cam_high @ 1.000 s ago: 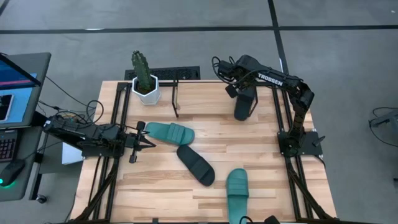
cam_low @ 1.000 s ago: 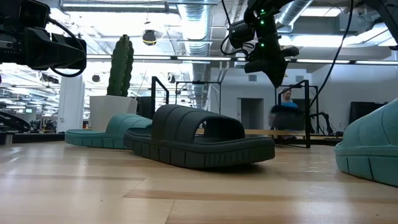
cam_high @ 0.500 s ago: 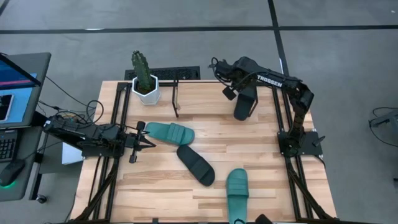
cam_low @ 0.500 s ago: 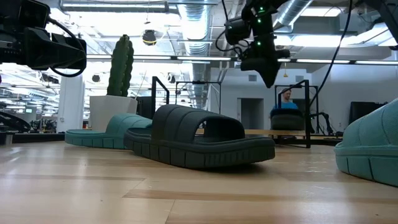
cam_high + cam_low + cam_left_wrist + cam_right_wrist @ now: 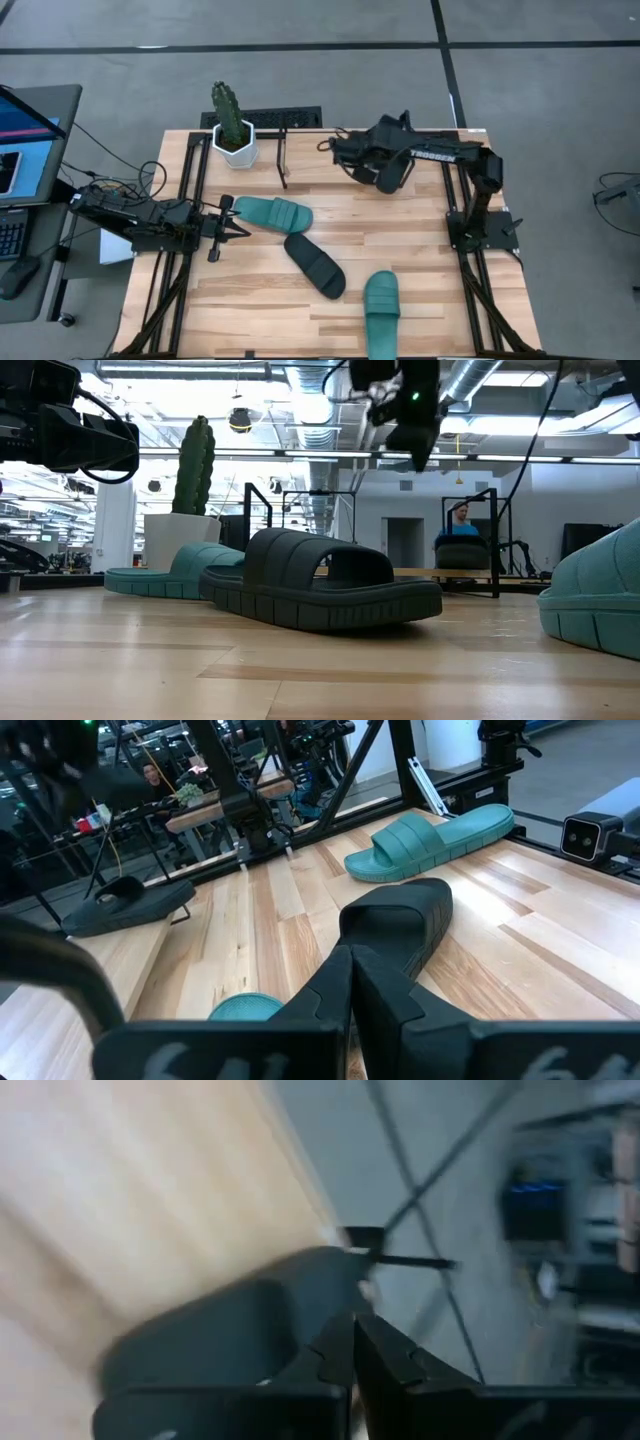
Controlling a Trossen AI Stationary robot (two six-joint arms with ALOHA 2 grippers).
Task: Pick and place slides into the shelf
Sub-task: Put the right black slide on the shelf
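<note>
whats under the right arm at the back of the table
A black slide lies on the wooden shelf there, seen from above poking out beneath the right gripper, which is shut and empty. The arm covers most of the slide, so its strap cannot be seen.

Slides (image 5: 274, 213) teal and black — table (image 5: 420, 235) pale, wood-striped.

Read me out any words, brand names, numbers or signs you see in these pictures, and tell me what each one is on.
"TROSSEN": white letters on the right arm, high view.
Monitor off the table's left edge: its screen content is too small to read.
Slides, shelf and cactus pot: no readable text.
Low view and both wrist views: nothing legible.
</note>
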